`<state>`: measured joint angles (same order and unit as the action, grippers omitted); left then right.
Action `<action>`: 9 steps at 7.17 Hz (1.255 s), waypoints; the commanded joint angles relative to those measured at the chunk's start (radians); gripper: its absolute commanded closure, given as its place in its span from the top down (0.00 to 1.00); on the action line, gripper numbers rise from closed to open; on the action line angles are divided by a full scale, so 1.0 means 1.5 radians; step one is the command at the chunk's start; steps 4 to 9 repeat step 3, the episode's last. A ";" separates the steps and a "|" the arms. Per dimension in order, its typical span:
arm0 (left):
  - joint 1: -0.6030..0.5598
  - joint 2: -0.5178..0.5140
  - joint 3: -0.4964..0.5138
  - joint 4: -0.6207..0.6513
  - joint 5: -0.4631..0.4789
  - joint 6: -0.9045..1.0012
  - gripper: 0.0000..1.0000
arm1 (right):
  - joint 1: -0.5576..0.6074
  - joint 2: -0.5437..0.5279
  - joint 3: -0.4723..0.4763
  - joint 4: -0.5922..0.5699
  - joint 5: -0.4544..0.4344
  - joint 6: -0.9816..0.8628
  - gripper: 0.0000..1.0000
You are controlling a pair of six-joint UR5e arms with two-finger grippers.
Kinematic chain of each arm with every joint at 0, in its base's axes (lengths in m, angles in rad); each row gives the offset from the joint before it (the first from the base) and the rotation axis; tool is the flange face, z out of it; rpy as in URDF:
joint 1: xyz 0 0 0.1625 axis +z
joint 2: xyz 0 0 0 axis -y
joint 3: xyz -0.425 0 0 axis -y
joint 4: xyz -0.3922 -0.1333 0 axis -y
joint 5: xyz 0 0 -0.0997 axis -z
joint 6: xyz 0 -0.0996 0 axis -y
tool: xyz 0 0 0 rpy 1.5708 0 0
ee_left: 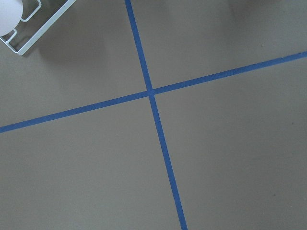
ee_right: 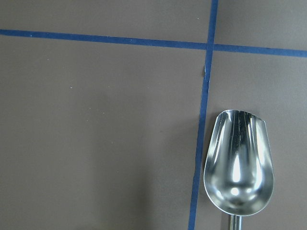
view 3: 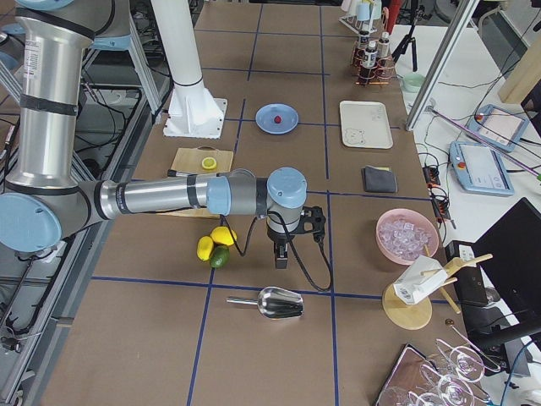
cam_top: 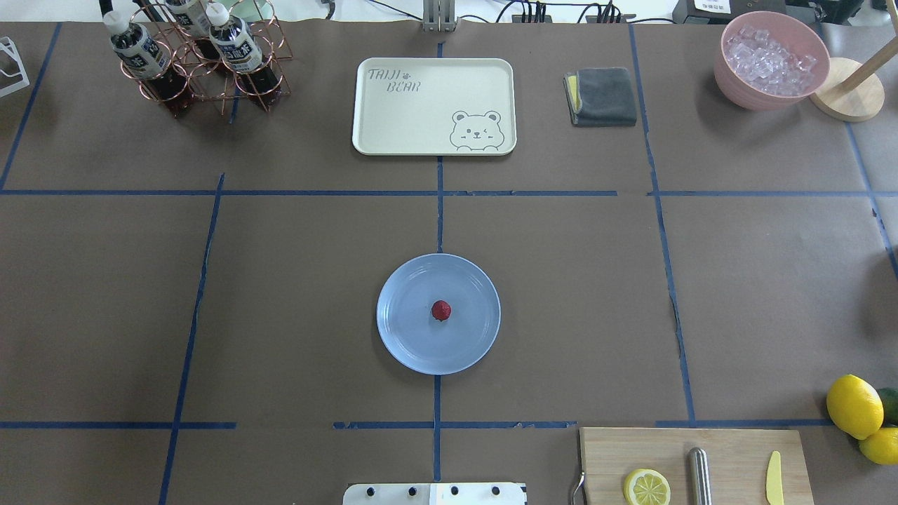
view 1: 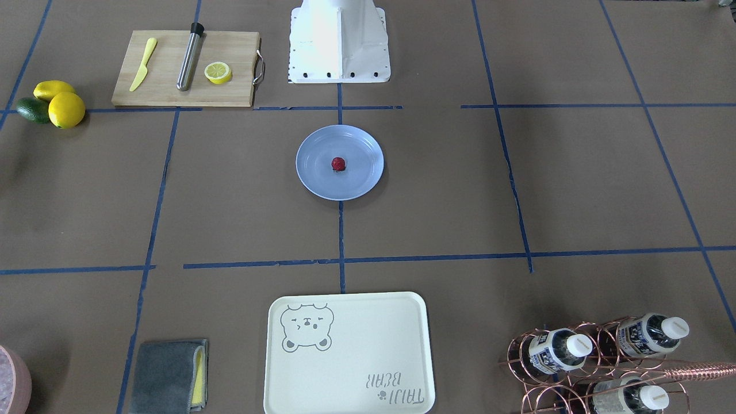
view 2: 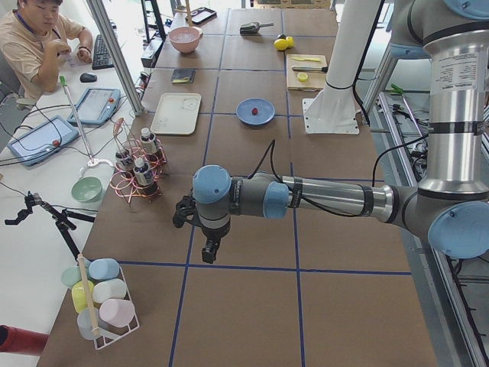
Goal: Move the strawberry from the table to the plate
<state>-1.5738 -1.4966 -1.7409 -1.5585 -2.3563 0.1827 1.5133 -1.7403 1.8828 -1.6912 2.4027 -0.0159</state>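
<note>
The small dark red strawberry (view 1: 338,164) (cam_top: 440,310) lies in the middle of the pale blue plate (view 1: 313,172) (cam_top: 407,337), which sits at the centre of the brown table (view 1: 230,190). No gripper is near it. My left gripper (view 2: 210,248) hangs over the table's left end, far from the plate (view 2: 246,113). My right gripper (view 3: 281,256) hangs over the right end, beside the lemons. Both show only in the side views, so I cannot tell whether they are open or shut. The wrist views show the table, a corner of the white rack and the metal scoop, and no fingers.
A cream bear tray (cam_top: 433,105) lies across the table from me. A cutting board (cam_top: 694,463) holds a lemon half, a metal rod and a yellow knife. Lemons (cam_top: 854,405), a bottle rack (cam_top: 200,59), a grey cloth (cam_top: 602,96), an ice bowl (cam_top: 770,59) and a metal scoop (ee_right: 239,163) are around. A person (view 2: 34,42) sits at a side desk.
</note>
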 commanded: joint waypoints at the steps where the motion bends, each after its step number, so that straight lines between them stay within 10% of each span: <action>1: 0.001 -0.004 0.005 -0.001 0.001 0.000 1.00 | -0.001 0.000 0.005 0.004 0.028 0.045 1.00; 9: 0.001 -0.011 0.005 0.000 0.001 0.001 1.00 | -0.001 0.000 0.001 0.003 0.022 0.039 1.00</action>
